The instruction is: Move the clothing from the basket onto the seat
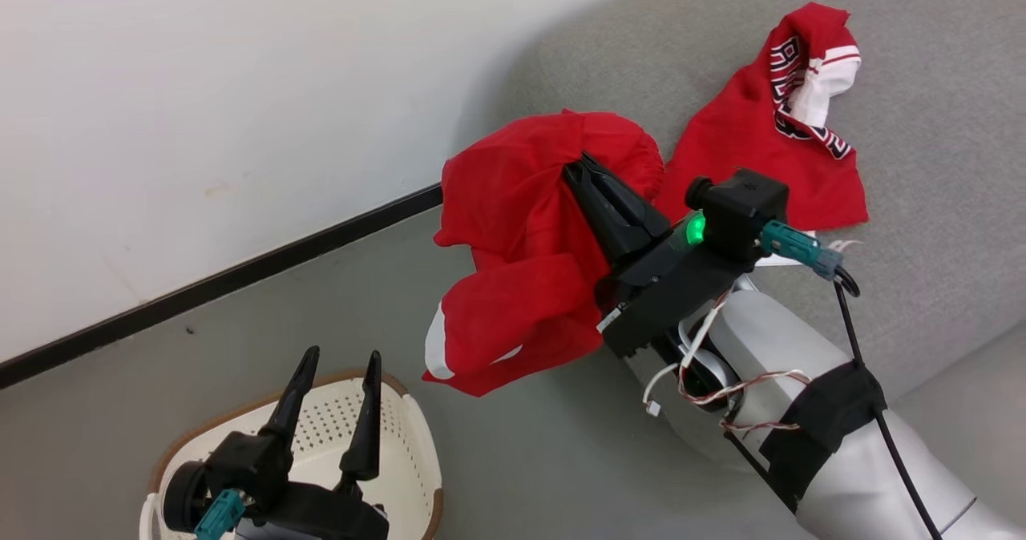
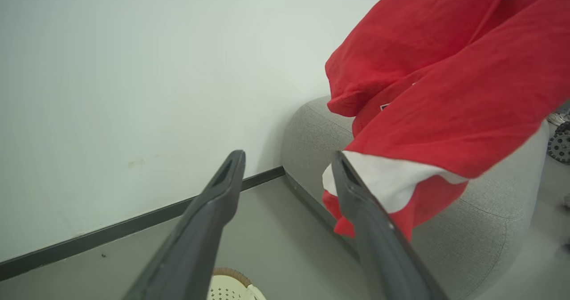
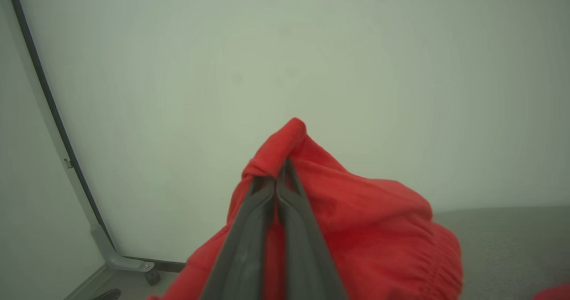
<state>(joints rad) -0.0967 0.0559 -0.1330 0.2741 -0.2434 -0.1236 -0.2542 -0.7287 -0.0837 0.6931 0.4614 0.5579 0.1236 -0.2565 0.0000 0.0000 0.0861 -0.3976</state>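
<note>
In the head view the right jaws are pinching crumpled bright red shorts (image 1: 513, 227) beside the rounded light-grey fabric sofa (image 1: 922, 203), where the red jersey (image 1: 745, 155) is lying; the left jaws are gaping above the cream perforated plastic basket (image 1: 417, 436). The left wrist view is adding their white panel (image 2: 387, 180), the right wrist view their gathered waistband (image 3: 436, 255).

Jersey (image 1: 741, 151) on seat (image 1: 930, 203), basket (image 1: 413, 444) on floor (image 1: 521, 460) to its left

Qty check: red garments x2, i.e. 1 shorts (image 1: 521, 259) + 1 jersey (image 1: 761, 147). Basket (image 1: 417, 444) x1. Sofa (image 1: 922, 203) x1. Grippers x2: L gripper (image 1: 343, 354), R gripper (image 1: 581, 167).
</note>
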